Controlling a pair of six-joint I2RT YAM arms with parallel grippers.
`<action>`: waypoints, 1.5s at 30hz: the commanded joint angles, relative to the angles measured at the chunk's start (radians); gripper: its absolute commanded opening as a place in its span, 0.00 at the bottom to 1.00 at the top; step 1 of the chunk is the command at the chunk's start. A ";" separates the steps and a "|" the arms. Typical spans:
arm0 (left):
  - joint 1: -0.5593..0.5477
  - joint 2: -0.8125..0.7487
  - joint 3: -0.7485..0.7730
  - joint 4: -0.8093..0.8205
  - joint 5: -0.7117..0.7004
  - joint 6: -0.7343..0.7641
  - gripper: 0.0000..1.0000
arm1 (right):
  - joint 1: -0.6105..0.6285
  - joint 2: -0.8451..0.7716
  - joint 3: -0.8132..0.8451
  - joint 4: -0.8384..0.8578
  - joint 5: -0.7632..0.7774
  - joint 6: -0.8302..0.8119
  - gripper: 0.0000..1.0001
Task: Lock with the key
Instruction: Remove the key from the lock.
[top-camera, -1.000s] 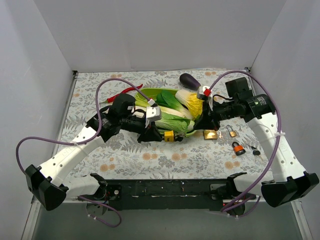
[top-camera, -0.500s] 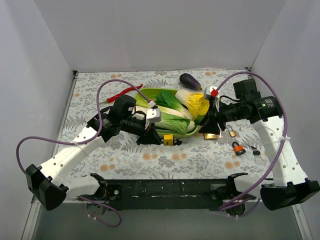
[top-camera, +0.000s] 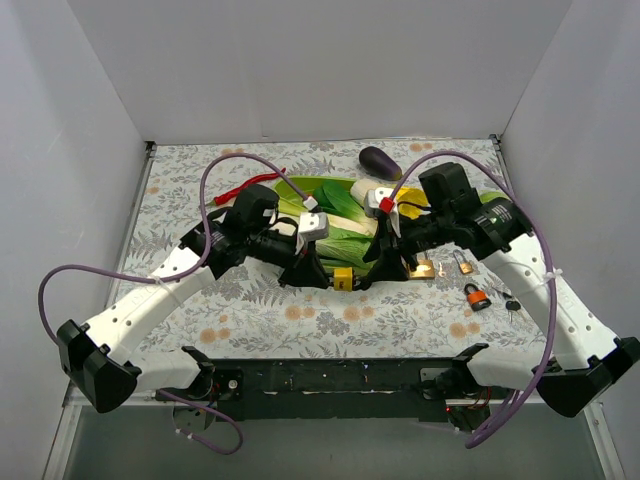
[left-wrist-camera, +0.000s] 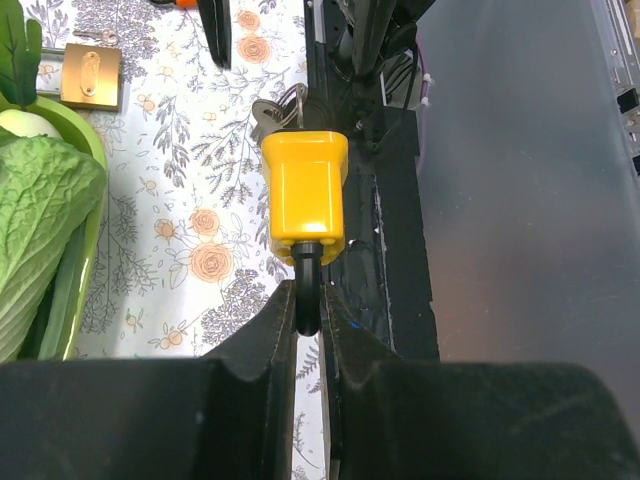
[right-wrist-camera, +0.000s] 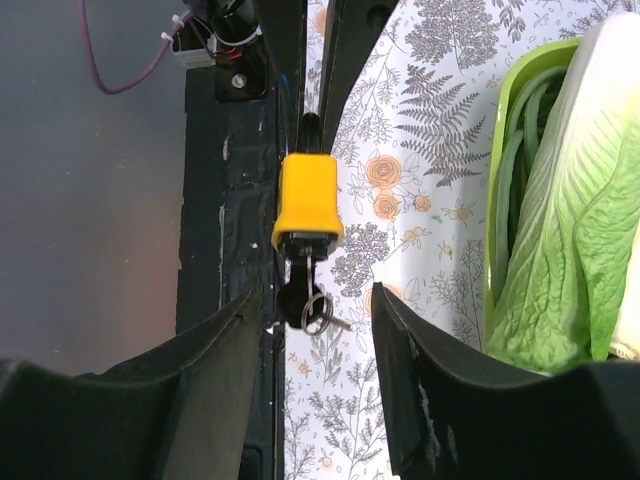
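padlock: stiff yellow box-shaped padlock (left-wrist-camera: 305, 195); left gripper (left-wrist-camera: 308, 305) pinching its shackle (left-wrist-camera: 308, 272)
key: small metal key (right-wrist-camera: 297, 298), likely slippery; right gripper (right-wrist-camera: 318, 295) spread; grasp its head

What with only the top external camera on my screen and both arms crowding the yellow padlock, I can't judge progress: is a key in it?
Observer: Yes. The right wrist view shows a black-headed metal key with a wire ring seated in the keyhole end of the yellow plastic-cased padlock.
Operator: Is the right gripper on that key?
Observer: No. The right gripper's jaws stand open on either side of the key, clear of it.
Operator: What holds the padlock?
Observer: The left gripper's jaws are shut on its black shackle.
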 joint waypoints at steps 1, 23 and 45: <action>-0.007 -0.008 0.057 0.047 0.055 -0.022 0.00 | 0.045 0.012 -0.013 0.081 0.047 0.035 0.52; 0.005 -0.041 -0.004 0.083 -0.001 -0.071 0.00 | 0.071 -0.035 -0.093 0.041 0.142 0.004 0.01; 0.020 -0.067 -0.030 0.114 -0.027 -0.060 0.00 | -0.536 -0.078 -0.191 -0.280 0.095 -0.348 0.01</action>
